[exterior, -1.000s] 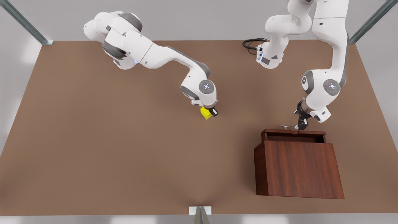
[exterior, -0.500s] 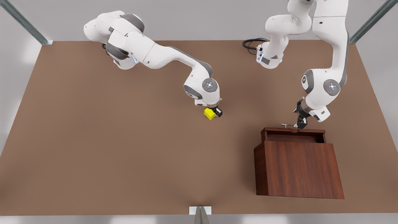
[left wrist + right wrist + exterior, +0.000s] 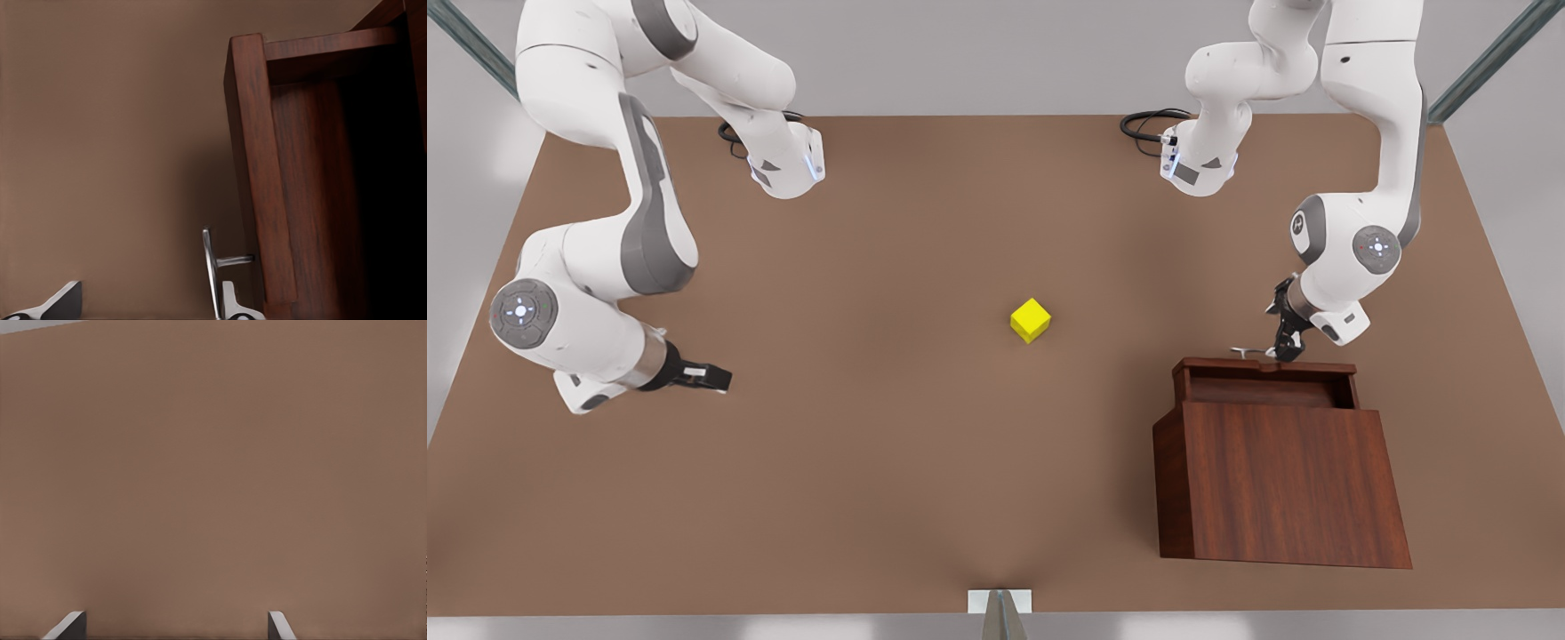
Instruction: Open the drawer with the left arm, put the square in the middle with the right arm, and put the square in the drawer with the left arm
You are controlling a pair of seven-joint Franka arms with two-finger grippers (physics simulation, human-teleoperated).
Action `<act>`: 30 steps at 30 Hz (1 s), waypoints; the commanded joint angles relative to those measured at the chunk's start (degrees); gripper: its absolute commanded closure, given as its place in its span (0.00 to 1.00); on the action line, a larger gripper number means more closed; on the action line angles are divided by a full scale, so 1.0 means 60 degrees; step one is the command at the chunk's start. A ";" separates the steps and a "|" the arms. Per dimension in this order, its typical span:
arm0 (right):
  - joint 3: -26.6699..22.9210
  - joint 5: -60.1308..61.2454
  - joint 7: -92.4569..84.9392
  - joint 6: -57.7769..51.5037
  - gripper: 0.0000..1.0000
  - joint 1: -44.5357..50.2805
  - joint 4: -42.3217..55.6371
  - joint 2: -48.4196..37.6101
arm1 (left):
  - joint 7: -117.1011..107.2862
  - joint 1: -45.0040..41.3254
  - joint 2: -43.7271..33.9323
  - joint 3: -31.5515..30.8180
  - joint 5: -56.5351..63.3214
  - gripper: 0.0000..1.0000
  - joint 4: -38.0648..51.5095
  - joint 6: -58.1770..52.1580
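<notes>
Brown tabletop (image 3: 889, 462) spans the scene. The cabinet (image 3: 1280, 484), dark reddish-brown grained wood, sits toward the front view's right; its drawer (image 3: 1267, 378) is slid out at the far side, slim silver handle (image 3: 1249, 352) exposed. Left arm (image 3: 1352, 222) reaches down there, left gripper (image 3: 1285, 348) at the handle; in the left wrist view its fingers (image 3: 230, 303) stand apart, one pressed beside the bar, the other well off it. Right arm (image 3: 596, 267) is now folded back at the front view's left, right gripper (image 3: 716, 378) high over bare table, fingers (image 3: 70, 625) spread wide on nothing. Half a second ago that gripper stood over the square (image 3: 1031, 320); now the small bright yellow cube rests alone mid-table, unmoved, well apart from both grippers.
</notes>
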 commanded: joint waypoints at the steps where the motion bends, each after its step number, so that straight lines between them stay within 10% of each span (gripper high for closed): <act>1: 0.0001 0.0014 0.0022 0.0021 0.00 0.0037 -0.0040 -0.0010 | 0.0000 -0.0001 0.0000 -0.0009 0.0002 0.00 -0.0001 -0.0021; 4: 0.0015 0.0044 0.0139 0.1207 0.00 0.0023 -0.1857 -0.1240 | 0.0015 -0.0001 -0.0015 0.0006 0.0002 0.00 -0.0001 -0.0183; 17: -0.0131 0.0044 -0.0022 0.0050 0.00 -0.0066 -0.0949 -0.1356 | 0.0000 -0.0001 -0.0279 -0.0023 0.0002 0.00 -0.0148 -0.0183; 20: -0.4687 0.1333 -0.0901 0.0021 0.00 0.3699 -0.1242 -0.2192 | 0.0000 -0.0015 -0.0279 -0.0009 0.0002 0.00 -0.0250 -0.0124; 30: -0.4687 0.1392 -0.0960 0.0168 0.00 0.3773 -0.1169 -0.2031 | -0.0015 -0.0015 -0.0352 -0.0023 0.0002 0.00 -0.0280 -0.0329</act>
